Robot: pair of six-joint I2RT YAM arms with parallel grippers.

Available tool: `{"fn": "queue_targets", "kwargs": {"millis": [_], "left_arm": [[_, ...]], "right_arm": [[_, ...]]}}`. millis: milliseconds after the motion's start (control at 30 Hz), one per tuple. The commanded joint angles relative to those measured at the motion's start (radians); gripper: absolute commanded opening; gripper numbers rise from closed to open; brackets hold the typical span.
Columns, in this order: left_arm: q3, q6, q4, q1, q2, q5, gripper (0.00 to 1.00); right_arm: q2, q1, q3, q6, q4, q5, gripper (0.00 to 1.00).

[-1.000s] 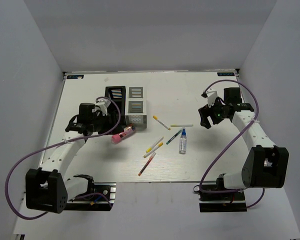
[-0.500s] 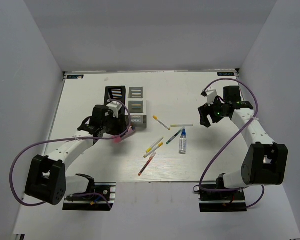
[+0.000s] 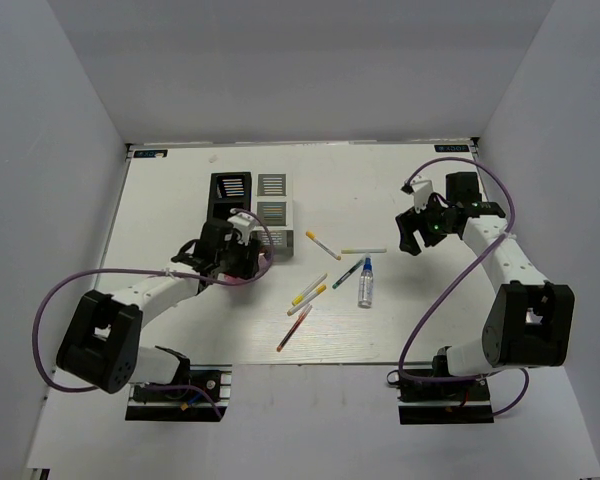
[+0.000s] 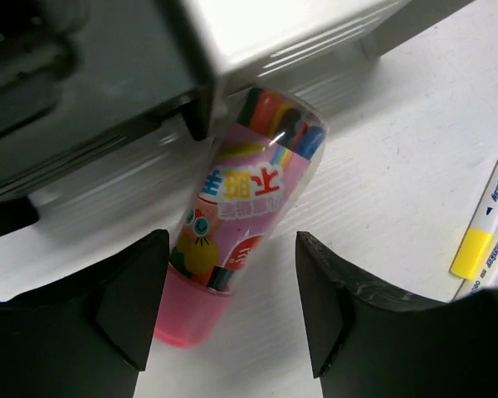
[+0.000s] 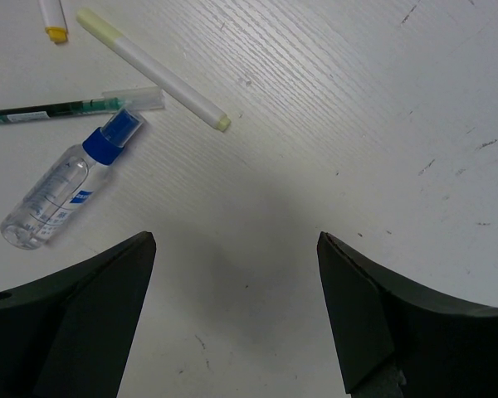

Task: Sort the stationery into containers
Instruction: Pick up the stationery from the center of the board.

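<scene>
The stubby pink cylinder (image 4: 232,224) lies on the table between the fingers of my open left gripper (image 4: 230,269), close to the left finger, its far end against the base of the organisers. In the top view the left gripper (image 3: 247,262) covers it, just in front of the black organiser (image 3: 230,188) and the white-grey organiser (image 3: 274,214). My right gripper (image 3: 412,236) is open and empty above bare table (image 5: 234,249). The clear bottle with blue cap (image 3: 366,286) and several pens (image 3: 308,291) lie mid-table.
A white pen (image 5: 153,70), a green pen (image 5: 58,109) and the bottle (image 5: 54,195) lie left of the right gripper. A yellow-tipped marker (image 4: 484,222) lies right of the left gripper. A red-orange pen (image 3: 293,328) lies nearest the front edge.
The left gripper has moved right and down to the pink cylinder by the organisers, which now lies on the table between open jaws. The right arm has barely moved.
</scene>
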Motion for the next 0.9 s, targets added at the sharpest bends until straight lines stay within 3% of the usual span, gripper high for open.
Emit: {"fn": "queue_targets", "kwargs": {"millis": [0, 233, 333, 667, 867], "left_arm": [[0.015, 0.032, 0.034, -0.032, 0.034, 0.001, 0.72], [0.045, 0.042, 0.014, -0.08, 0.106, -0.126, 0.69], [0.045, 0.042, 0.003, -0.098, 0.106, -0.154, 0.63], [0.023, 0.06, -0.042, -0.172, -0.014, -0.085, 0.19], [0.081, 0.097, -0.131, -0.204, -0.136, 0.112, 0.07]], "right_arm": [[0.015, -0.002, 0.041, -0.006, -0.021, -0.018, 0.85], [0.012, -0.002, 0.043, -0.008, -0.026, -0.021, 0.85], [0.012, -0.002, 0.033, -0.006, -0.021, -0.024, 0.85], [0.01, -0.002, 0.017, -0.006, -0.02, -0.037, 0.85], [0.006, -0.003, 0.006, -0.006, -0.018, -0.049, 0.85]]}}
